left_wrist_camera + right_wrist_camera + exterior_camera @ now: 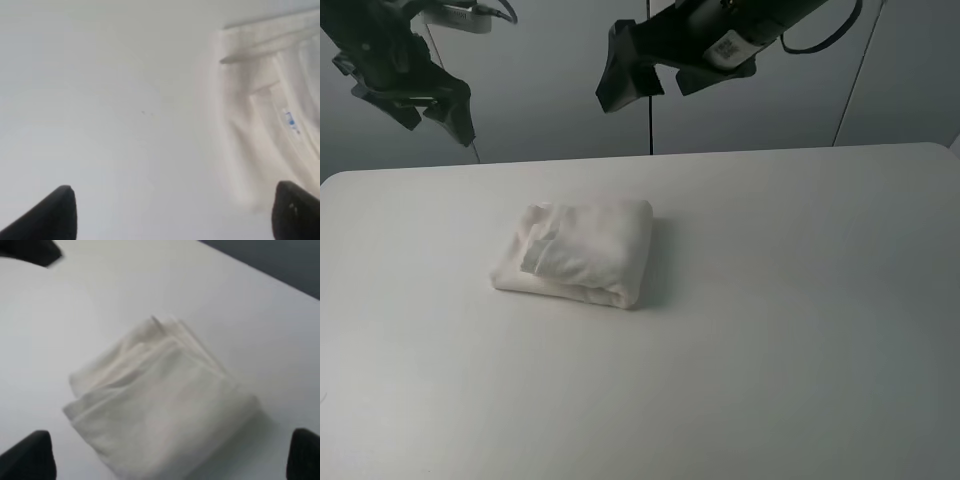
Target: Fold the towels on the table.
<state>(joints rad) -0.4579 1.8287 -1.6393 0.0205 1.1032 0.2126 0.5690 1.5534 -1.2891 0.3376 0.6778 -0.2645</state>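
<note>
Towel [582,254] soft white terry cloth; table [800,330] smooth matt white

One folded white towel [578,255] lies on one white table [800,330]. Two black robot hands hang above it: the left hand [415,100] and the right hand [655,75].

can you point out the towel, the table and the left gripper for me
towel [582,252], exterior high view, on the top layer of the folded bundle
table [800,330], exterior high view, on bare tabletop right of the towel
left gripper [415,100], exterior high view, between its open dark fingertips, raised above the table's far edge
</note>
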